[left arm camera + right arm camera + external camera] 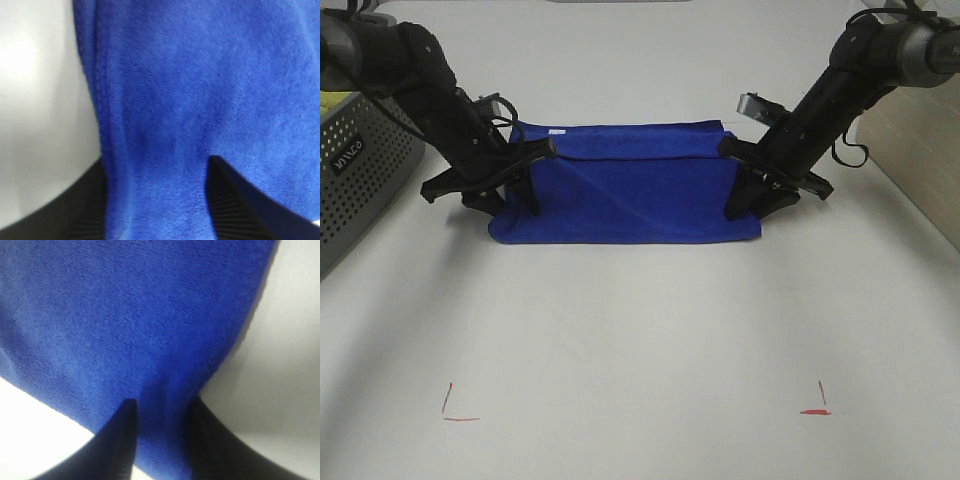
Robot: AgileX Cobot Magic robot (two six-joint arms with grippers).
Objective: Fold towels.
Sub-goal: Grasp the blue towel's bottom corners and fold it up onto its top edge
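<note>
About to pinch towel [630, 200] ends, left hand [156, 160] and right hand [160, 405] both closing on it; white table [640, 330], grey basket [360, 170].

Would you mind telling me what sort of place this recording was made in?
Probably a robotics lab test bench rather than a home: a white table carries red corner marks, two black robot arms are about to grip a blue towel, and a grey perforated basket sits at the left edge.

One towel [630, 200], two grippers [542, 152] [730, 148], one basket [360, 170], two red marks [461, 419] [814, 411].
</note>
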